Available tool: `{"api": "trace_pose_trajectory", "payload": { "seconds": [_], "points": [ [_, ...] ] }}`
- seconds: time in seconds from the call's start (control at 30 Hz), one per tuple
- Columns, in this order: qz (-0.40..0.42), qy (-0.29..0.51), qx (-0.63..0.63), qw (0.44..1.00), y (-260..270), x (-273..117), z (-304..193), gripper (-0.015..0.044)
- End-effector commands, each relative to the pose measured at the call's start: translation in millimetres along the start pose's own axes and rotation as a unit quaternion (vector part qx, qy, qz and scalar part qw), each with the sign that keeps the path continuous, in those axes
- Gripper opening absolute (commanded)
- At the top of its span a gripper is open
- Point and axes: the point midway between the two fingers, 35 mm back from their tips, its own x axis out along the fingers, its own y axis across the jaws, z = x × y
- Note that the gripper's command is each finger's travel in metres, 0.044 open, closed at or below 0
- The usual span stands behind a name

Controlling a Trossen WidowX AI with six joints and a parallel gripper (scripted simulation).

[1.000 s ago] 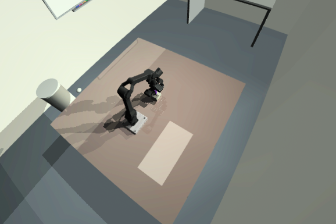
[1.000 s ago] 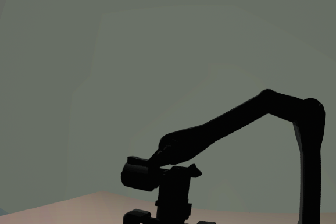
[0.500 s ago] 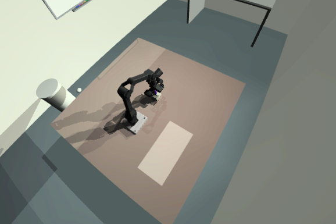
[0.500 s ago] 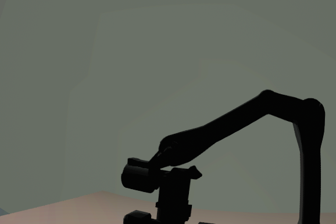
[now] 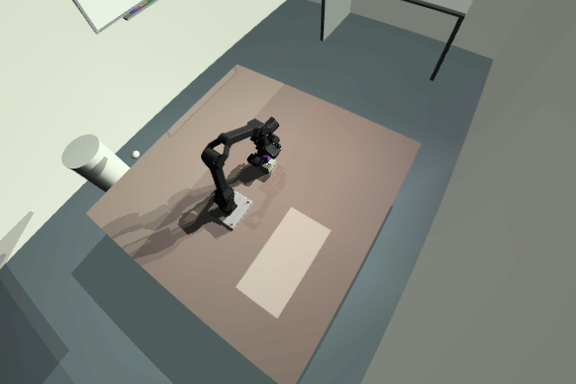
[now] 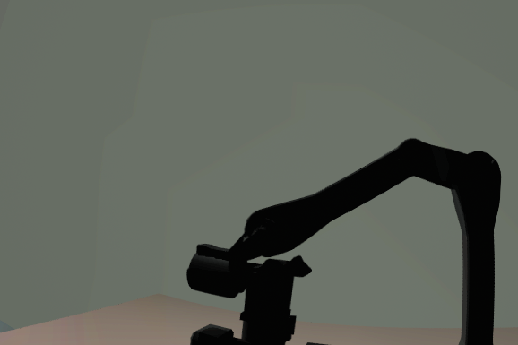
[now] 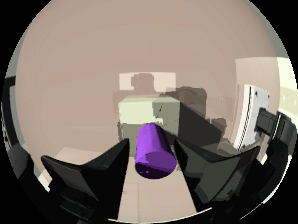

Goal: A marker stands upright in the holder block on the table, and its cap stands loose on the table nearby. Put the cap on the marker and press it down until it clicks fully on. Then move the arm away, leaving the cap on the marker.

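The purple cap (image 5: 267,158) (image 7: 154,150) stands over the holder block (image 5: 270,167) (image 7: 135,108), its lower end close to the block's top. The marker is hidden under the cap and behind it, so I cannot tell whether the cap is fully pressed on. My gripper (image 5: 266,156) (image 7: 152,142) points down above the block. Its fingers are open, one on each side of the cap, with a narrow gap visible beside the cap at the left finger in the wrist view. In the exterior view the fingers, cap and block are below the frame.
The arm's pale base plate (image 5: 240,210) (image 7: 246,116) is bolted to the brown table (image 5: 349,151). A pale rectangle (image 5: 284,262) lies on the table in front of the base. A white bin (image 5: 95,161) stands beyond the table's left edge.
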Motion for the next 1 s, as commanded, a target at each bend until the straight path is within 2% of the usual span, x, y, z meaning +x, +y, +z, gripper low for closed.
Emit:
{"api": "trace_pose_trajectory", "payload": {
  "seconds": [0.0, 0.17, 0.27, 0.43, 0.57, 0.63, 0.77, 0.97],
  "points": [
    [0.000, 0.000, 0.000, 1.000, 0, 0, 0, 0.0315],
    [0.000, 0.000, 0.000, 1.000, 0, 0, 0, 0.0440],
    [0.000, 0.000, 0.000, 1.000, 1, -8, 0, 0.0440],
    [0.000, 0.000, 0.000, 1.000, 1, -67, 0, 0.0440],
    [0.000, 0.000, 0.000, 1.000, 0, -75, 0, 0.0440],
    [0.000, 0.000, -0.030, 1.000, 0, -75, 0, 0.0387],
    [0.000, 0.000, -0.210, 0.978, 0, -73, 1, 0.0282],
    [0.000, 0.000, -0.478, 0.879, 0, -69, 1, 0.0125]
  ]
}}
